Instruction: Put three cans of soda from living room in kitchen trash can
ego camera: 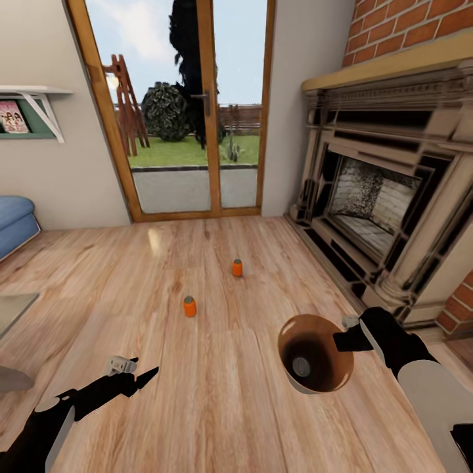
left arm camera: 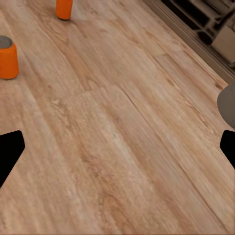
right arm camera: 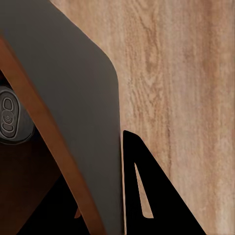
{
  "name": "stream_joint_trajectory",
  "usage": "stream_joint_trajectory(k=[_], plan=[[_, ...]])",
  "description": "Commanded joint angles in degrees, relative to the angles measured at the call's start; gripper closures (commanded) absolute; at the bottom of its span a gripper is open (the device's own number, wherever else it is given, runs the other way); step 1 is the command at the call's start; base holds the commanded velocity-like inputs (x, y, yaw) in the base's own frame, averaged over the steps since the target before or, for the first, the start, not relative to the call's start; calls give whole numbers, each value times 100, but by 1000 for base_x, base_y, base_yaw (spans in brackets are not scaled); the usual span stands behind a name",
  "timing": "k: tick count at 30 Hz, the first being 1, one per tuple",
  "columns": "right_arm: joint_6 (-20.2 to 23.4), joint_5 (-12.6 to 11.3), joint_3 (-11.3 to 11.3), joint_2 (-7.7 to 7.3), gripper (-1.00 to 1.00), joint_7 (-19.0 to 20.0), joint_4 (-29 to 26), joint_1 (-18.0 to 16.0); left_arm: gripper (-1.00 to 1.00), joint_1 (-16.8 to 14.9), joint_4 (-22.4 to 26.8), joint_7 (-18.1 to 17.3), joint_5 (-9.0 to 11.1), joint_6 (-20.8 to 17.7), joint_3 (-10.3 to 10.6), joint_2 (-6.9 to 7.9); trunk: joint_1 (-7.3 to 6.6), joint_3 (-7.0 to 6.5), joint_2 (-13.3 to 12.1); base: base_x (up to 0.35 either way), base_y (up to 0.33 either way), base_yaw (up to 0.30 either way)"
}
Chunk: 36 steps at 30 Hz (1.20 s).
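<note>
Living room. Pale wood plank floor (ego camera: pixel 217 381) runs to wood-framed glass doors (ego camera: pixel 190 112) at the far wall; garden visible through the panes. Dark ornate fireplace (ego camera: pixel 387 197) under a brick chimney breast on the right. Blue sofa corner (ego camera: pixel 14 223) at the left edge, white wall shelf (ego camera: pixel 39 105) above it.

Glossy copper-brown round trash can (ego camera: pixel 315 355) sits low right in the head view, mouth tipped toward the camera. One grey-topped soda can (ego camera: pixel 301 366) lies inside at the bottom; the right wrist view shows its grey top (right arm camera: pixel 9 115) past the brown rim (right arm camera: pixel 49 142).

Right gripper (ego camera: pixel 351 340), black, is at the bin's right rim; jaws pinch that rim, one finger (right arm camera: pixel 152 196) outside the wall.

Left gripper (ego camera: pixel 135 374) hangs low over bare floor, well apart from the bin; jaws spread wide, black fingertips (left arm camera: pixel 10 152) at both edges of the left wrist view, nothing between them.

Two small orange cylinders with grey tops stand upright on the floor: nearer soda can (ego camera: pixel 190 306) (left arm camera: pixel 7 56), farther soda can (ego camera: pixel 237 267) (left arm camera: pixel 64 9) toward the doors. Apart from each other and from both grippers.
</note>
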State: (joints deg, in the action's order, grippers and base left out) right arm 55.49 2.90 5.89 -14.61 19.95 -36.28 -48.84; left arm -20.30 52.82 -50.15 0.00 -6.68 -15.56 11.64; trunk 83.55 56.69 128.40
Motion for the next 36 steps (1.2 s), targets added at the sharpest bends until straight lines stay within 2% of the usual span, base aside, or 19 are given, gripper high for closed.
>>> stream_joint_trajectory(k=[1, 29, 36], plan=[[14, -105, -7, 1, 100, 15, -1, -3, -100, 0, 0, 1, 0, 0, 0, 1, 0, -1, 0, 325, 2, 0], [14, -114, 0, 2, 100, 13, -1, -3, -100, 0, -8, -11, -17, 0, 1, 2, 0, -1, 0, 326, 0, 0], [14, -100, -7, 73, 100, 10, -1, -3, -100, 0, -8, -13, -17, -1, 3, -2, 0, -1, 0, 326, 0, 0]])
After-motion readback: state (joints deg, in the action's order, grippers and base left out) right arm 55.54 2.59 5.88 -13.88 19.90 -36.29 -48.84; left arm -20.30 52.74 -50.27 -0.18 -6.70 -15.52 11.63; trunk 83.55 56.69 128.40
